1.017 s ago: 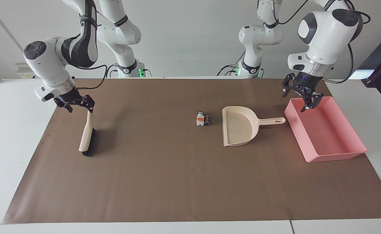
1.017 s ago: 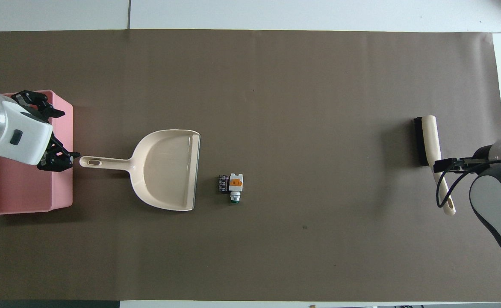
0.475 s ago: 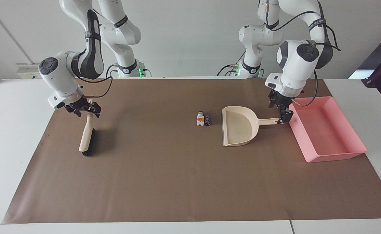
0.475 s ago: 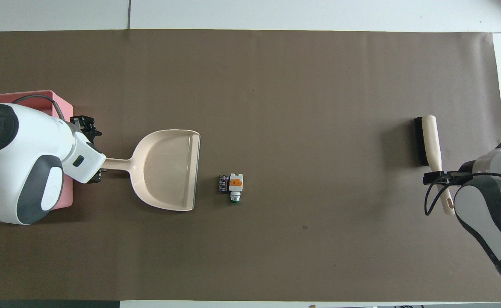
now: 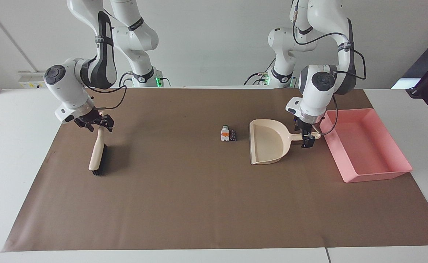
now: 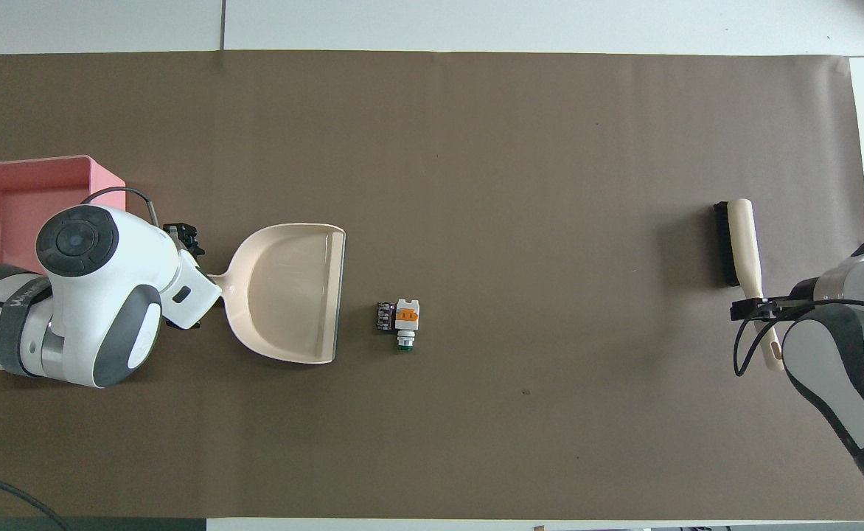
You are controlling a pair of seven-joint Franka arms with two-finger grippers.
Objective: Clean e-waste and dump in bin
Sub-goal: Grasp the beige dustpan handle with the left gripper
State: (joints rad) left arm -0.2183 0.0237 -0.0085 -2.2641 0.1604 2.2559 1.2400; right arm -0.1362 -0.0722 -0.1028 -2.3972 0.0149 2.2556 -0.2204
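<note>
Left tool (image 5: 306, 138) sits down at the dustpan (image 5: 268, 145) handle, fingers straddling it; whether they have closed I cannot tell. Right tool (image 5: 97, 123) is at the middle of the brush (image 5: 98, 153) handle with fingers spread, no grip apparent. E-waste (image 5: 228, 134) lies untouched on the table (image 5: 184, 204), just beside the pan's mouth, at nine o'clock from it in the facing view. Bin (image 5: 367, 173) stands bare at three o'clock of the handle. Nothing is swept yet: gripping, sweeping and dumping all remain
</note>
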